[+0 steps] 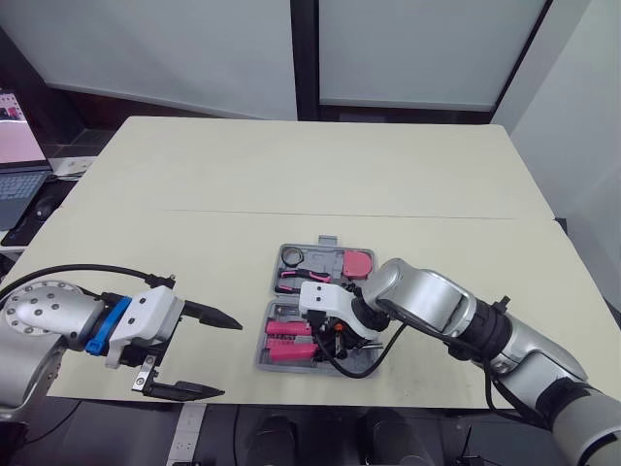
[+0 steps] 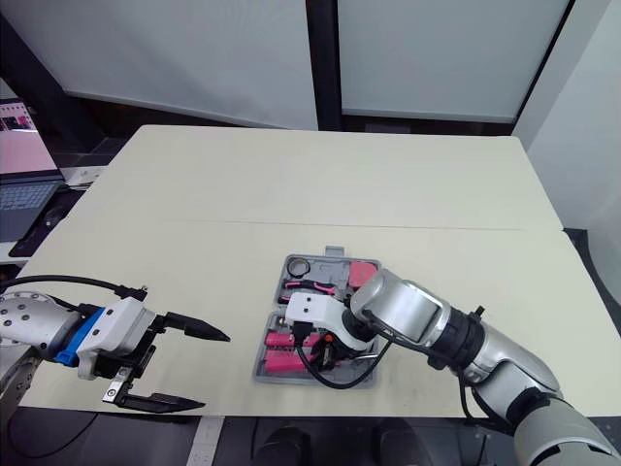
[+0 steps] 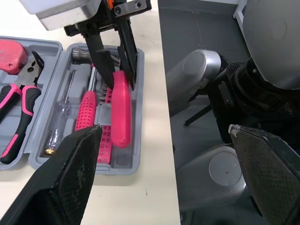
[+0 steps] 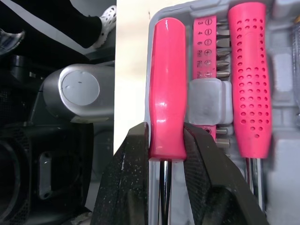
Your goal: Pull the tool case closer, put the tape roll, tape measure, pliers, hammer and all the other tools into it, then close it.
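Seating the smooth pink-handled screwdriver is the step in hand, I judge. My right jaws are pinched narrow on the base of its handle, where the steel shaft begins. The handle lies along the slot nearest the front edge of the cream table, inside the open grey plastic tool case.

To do this well I should press straight down and keep the handle parallel to the pink strip of driver bits just beside it. I should let go only once the handle sits level in its moulded recess, then lift clear without dragging it back out.

My left jaws are spread wide and hold nothing. They hover over the table's front edge on my left, well apart from the case.

Counting what lies in the case:
- two pink driver handles: the smooth one I hold and a dimpled pink one
- one bit strip
- one clear-handled tester screwdriver
- one pair of pliers with pink-and-black grips
- one pink tape measure
- one ring-shaped tape roll

I cannot pick out the hammer for certain. The case is not yet closed.
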`<move>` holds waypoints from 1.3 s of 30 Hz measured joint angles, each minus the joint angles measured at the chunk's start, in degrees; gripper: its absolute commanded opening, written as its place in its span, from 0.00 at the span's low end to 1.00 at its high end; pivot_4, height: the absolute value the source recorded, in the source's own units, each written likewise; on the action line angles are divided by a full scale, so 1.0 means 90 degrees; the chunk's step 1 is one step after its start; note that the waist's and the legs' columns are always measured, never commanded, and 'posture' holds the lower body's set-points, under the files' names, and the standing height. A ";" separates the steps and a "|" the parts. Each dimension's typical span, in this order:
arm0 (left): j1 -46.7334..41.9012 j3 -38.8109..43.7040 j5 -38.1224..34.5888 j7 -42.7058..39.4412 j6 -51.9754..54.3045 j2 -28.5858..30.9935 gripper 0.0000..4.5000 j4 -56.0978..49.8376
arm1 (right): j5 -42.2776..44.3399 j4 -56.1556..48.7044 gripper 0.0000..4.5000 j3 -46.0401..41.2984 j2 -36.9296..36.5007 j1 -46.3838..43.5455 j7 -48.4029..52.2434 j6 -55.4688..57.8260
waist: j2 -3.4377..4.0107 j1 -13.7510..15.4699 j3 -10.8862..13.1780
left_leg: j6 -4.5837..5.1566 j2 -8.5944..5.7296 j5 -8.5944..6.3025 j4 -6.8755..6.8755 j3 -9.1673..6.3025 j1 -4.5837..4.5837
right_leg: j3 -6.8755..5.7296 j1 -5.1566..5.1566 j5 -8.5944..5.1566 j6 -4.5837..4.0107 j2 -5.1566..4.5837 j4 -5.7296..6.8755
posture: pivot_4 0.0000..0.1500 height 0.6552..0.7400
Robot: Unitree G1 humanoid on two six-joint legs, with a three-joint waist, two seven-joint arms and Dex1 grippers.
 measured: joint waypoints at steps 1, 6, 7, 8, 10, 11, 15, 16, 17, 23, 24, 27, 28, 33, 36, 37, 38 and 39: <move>0.0094 0.0038 0.0013 -0.0032 -0.0033 0.0016 1.00 -0.0006 | 0.0020 0.0015 0.16 -0.0003 0.0102 0.0000 -0.0065 0.0054 | 0.0000 -0.0005 0.0000 | 0.0000 0.0000 0.0000 0.0000 0.0000 0.0000 | 0.0000 -0.0001 0.0000 0.0000 0.0000 0.0000 | 1.00 1.00; 0.0297 0.0062 0.0088 -0.0036 -0.0164 0.0020 1.00 -0.0015 | 0.0036 0.0143 0.16 0.0015 0.0266 0.0000 -0.0330 0.0132 | 0.0000 -0.0022 0.0000 | 0.0000 0.0000 0.0000 -0.0001 -0.0001 0.0000 | -0.0001 -0.0001 0.0000 0.0000 0.0002 0.0000 | 1.00 1.00; 0.0341 0.0065 0.0086 -0.0027 -0.0145 0.0020 1.00 -0.0047 | 0.0024 0.0188 0.16 0.0042 0.0286 0.0000 -0.0401 0.0121 | 0.0000 -0.0023 0.0000 | 0.0000 0.0000 0.0000 -0.0001 0.0000 0.0000 | 0.0000 -0.0001 0.0000 0.0000 0.0002 0.0000 | 1.00 1.00; 0.0353 0.0068 0.0086 -0.0024 -0.0132 0.0020 1.00 -0.0100 | 0.0017 0.0233 0.16 0.0070 0.0309 0.0003 -0.0444 0.0116 | 0.0000 -0.0022 0.0000 | 0.0000 0.0000 0.0000 -0.0001 -0.0002 -0.0001 | -0.0001 -0.0001 0.0000 0.0000 0.0001 0.0000 | 1.00 1.00; 0.0375 0.0107 0.0082 -0.0017 -0.0123 0.0020 1.00 -0.0198 | 0.0017 0.0257 0.16 0.0119 0.0353 0.0007 -0.0506 0.0102 | 0.0000 -0.0026 0.0000 | 0.0000 0.0000 0.0000 -0.0002 -0.0001 -0.0001 | 0.0000 -0.0001 0.0000 0.0000 0.0001 0.0000 | 1.00 1.00; 0.0375 0.0140 0.0083 -0.0013 -0.0121 0.0020 1.00 -0.0208 | 0.0017 0.0261 0.16 0.0136 0.0400 0.0007 -0.0552 0.0080 | 0.0000 -0.0039 0.0000 | 0.0000 0.0000 0.0000 -0.0002 -0.0001 0.0000 | -0.0001 -0.0002 0.0000 0.0000 0.0002 0.0000 | 1.00 1.00; 0.0374 0.0219 0.0084 -0.0001 -0.0101 0.0033 1.00 -0.0211 | 0.0010 0.0326 0.16 0.0256 0.0449 0.0022 -0.0611 -0.0019 | 0.0001 -0.0064 0.0000 | 0.0000 0.0000 0.0000 -0.0002 -0.0002 0.0000 | -0.0001 -0.0003 0.0000 0.0000 0.0004 0.0001 | 1.00 1.00; 0.0374 0.0219 0.0084 0.0003 -0.0095 0.0033 1.00 -0.0212 | 0.0010 0.0340 0.16 0.0259 0.0445 0.0025 -0.0613 -0.0025 | 0.0001 -0.0064 0.0000 | 0.0000 0.0000 0.0000 -0.0002 -0.0002 0.0000 | -0.0001 -0.0003 0.0000 0.0000 0.0004 0.0001 | 1.00 1.00; 0.0374 0.0220 0.0084 0.0008 -0.0087 0.0033 1.00 -0.0212 | 0.0006 0.0343 0.16 0.0265 0.0432 0.0028 -0.0618 -0.0029 | 0.0001 -0.0064 0.0000 | 0.0000 0.0000 0.0000 -0.0002 -0.0001 0.0000 | 0.0000 -0.0003 0.0000 0.0000 0.0004 0.0001 | 1.00 1.00; 0.0373 0.0221 0.0084 0.0075 -0.0076 0.0033 1.00 -0.0212 | -0.0004 0.0359 0.16 0.0352 0.0472 0.0030 -0.0687 -0.0066 | 0.0001 -0.0082 0.0000 | 0.0000 0.0000 0.0000 -0.0003 -0.0003 0.0000 | 0.0000 -0.0004 0.0000 0.0000 0.0004 0.0001 | 1.00 1.00; 0.0373 0.0221 0.0084 0.0095 -0.0071 0.0033 1.00 -0.0213 | -0.0007 0.0390 0.24 0.0353 0.0503 0.0038 -0.0708 -0.0102 | 0.0001 -0.0088 0.0000 | 0.0000 0.0000 0.0000 -0.0003 -0.0003 0.0000 | 0.0000 -0.0004 0.0000 0.0000 0.0004 0.0001 | 1.00 1.00; 0.0367 0.0221 0.0085 0.0107 -0.0068 0.0033 1.00 -0.0215 | -0.0001 0.0460 0.41 0.0365 0.0551 0.0058 -0.0700 -0.0194 | 0.0000 -0.0091 0.0000 | 0.0000 0.0000 0.0000 -0.0004 -0.0002 0.0000 | 0.0000 -0.0004 0.0000 0.0000 0.0004 0.0001 | 1.00 1.00; 0.0358 0.0221 0.0086 0.0108 -0.0068 0.0033 1.00 -0.0214 | 0.0006 0.0467 0.44 0.0367 0.0562 0.0058 -0.0689 -0.0218 | 0.0001 -0.0091 0.0000 | 0.0000 0.0000 0.0000 -0.0004 -0.0002 0.0000 | 0.0000 -0.0004 0.0000 0.0000 0.0004 0.0001 | 1.00 1.00; 0.0301 0.0219 0.0091 0.0104 -0.0068 0.0033 1.00 -0.0210 | 0.0002 0.0554 0.44 0.0266 0.0574 -0.0007 -0.0636 -0.0509 | 0.0001 -0.0091 0.0000 | 0.0000 0.0000 0.0000 -0.0003 -0.0004 0.0000 | -0.0001 -0.0004 0.0000 0.0000 0.0004 0.0002 | 1.00 1.00; 0.0197 0.0216 0.0095 0.0105 -0.0070 0.0033 1.00 -0.0194 | 0.0030 0.0503 0.44 0.0075 0.0400 -0.0111 -0.0473 -0.0783 | 0.0000 -0.0091 0.0000 | 0.0000 0.0000 0.0000 -0.0004 -0.0004 -0.0002 | -0.0001 -0.0004 0.0000 0.0000 0.0003 0.0001 | 1.00 1.00; 0.0186 0.0216 0.0096 0.0105 -0.0073 0.0033 1.00 -0.0192 | 0.0062 0.0459 0.44 -0.0036 0.0346 -0.0111 -0.0390 -0.0857 | 0.0001 -0.0090 0.0000 | 0.0000 0.0000 0.0000 -0.0004 -0.0004 -0.0002 | -0.0001 -0.0004 0.0000 0.0000 0.0002 0.0000 | 1.00 1.00; 0.0184 0.0215 0.0096 0.0104 -0.0073 0.0033 1.00 -0.0189 | 0.0074 0.0411 0.44 -0.0119 0.0281 -0.0111 -0.0308 -0.0952 | 0.0001 -0.0090 0.0000 | 0.0000 0.0000 0.0000 -0.0005 -0.0002 -0.0001 | -0.0001 -0.0004 0.0000 0.0000 0.0003 0.0000 | 1.00 1.00; 0.0172 0.0202 0.0099 0.0100 -0.0080 0.0033 1.00 -0.0181 | 0.0110 0.0295 0.44 -0.0246 0.0061 -0.0041 -0.0074 -0.1354 | 0.0000 -0.0085 0.0000 | 0.0000 0.0000 0.0000 -0.0005 -0.0005 -0.0002 | -0.0003 -0.0004 0.0000 0.0000 0.0002 -0.0002 | 1.00 1.00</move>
